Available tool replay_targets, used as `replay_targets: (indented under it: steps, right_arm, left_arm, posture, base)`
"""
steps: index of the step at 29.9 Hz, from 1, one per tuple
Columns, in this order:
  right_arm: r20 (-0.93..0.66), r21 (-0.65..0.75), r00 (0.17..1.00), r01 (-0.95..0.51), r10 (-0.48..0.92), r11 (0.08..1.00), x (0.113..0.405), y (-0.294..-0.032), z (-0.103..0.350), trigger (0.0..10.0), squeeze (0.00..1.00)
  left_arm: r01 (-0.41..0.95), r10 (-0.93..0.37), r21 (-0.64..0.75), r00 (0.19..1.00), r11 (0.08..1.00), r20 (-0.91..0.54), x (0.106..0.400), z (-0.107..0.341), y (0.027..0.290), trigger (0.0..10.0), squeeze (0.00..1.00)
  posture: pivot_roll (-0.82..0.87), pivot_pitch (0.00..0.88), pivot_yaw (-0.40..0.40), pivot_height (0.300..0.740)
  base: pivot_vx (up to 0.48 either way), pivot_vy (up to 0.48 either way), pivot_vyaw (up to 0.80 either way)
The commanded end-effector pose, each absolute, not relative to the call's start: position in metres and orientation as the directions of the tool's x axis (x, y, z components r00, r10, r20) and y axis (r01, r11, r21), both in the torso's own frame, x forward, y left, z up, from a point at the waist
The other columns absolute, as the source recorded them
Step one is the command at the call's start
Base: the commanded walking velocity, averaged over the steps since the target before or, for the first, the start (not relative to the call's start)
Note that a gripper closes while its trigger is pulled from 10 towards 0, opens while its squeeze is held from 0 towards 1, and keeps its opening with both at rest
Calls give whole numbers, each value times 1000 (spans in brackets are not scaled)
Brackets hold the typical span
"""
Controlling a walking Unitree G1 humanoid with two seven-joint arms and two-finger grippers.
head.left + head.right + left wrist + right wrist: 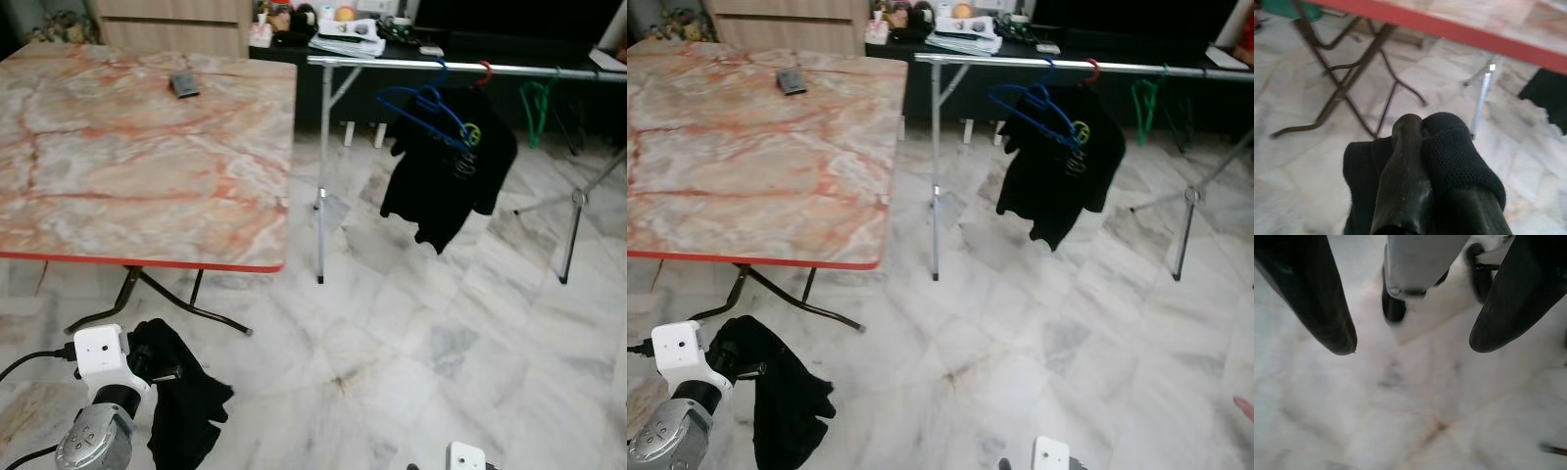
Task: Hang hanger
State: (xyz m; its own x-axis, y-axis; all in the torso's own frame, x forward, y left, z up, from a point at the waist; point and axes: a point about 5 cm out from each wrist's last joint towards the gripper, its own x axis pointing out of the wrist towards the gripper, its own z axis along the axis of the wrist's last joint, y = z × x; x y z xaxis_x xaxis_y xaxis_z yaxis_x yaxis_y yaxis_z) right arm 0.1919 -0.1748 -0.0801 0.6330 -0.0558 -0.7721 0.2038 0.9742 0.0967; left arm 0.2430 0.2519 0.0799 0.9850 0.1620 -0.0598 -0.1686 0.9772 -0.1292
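My left gripper (157, 364) is low at the near left, beside the table's legs, shut on a black garment (186, 406) that droops towards the floor. In the left wrist view the black cloth (1459, 147) wraps over one finger (1403, 161). A metal clothes rail (411, 63) crosses the far right. On it hang an empty blue hanger (421, 108), a red hanger (484, 70) carrying a black T-shirt (451, 176), and a green hanger (534, 103). My right gripper (1413, 347) is open, pointing down at the marble floor with nothing between its fingers.
A marble-topped folding table (147, 259) with a red edge stands at the left, with a small dark object (183, 85) lying on it. A dark cabinet (392, 49) with clutter stands behind the rail. Open marble floor (392, 333) lies between me and the rack's legs (320, 196).
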Motion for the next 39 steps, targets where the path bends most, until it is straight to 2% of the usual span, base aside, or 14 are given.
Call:
replay_targets:
  steps: [1,16,39]
  right_arm:
    - [-785,79,615,220,-75,972,185,-182,-83,10000,0]
    - [-785,79,615,219,-75,972,185,-182,-83,10000,0]
    - [-784,79,616,220,-75,972,185,-182,-83,10000,0]
  left_arm:
    - [-150,147,-138,989,979,-33,246,86,248,10000,0]
    - [-150,147,-136,989,979,-30,246,87,248,10000,0]
    - [-95,98,-123,995,988,21,255,101,239,10000,0]
  posture:
    - [37,134,-31,740]
    - [37,134,-31,740]
    - [37,119,-28,740]
  base:
    - [0,368,0]
    - [0,367,0]
    - [0,0,0]
